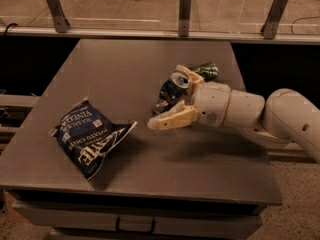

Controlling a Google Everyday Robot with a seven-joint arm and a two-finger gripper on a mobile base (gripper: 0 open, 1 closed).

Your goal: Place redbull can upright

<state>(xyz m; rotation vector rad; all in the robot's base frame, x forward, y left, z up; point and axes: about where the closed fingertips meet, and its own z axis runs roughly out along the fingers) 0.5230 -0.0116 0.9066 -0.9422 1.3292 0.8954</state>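
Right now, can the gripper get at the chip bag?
Probably not to grasp it: the gripper is open around the redbull can. Nothing stands between it and the chip bag, though.

one each: green can (206, 70), bag (92, 136), end effector (165, 98) around redbull can (173, 89).

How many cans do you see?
2. The redbull can is tilted between the open fingers of the end effector, right of the chip bag. The green can lies behind the arm, partly hidden. No others show.
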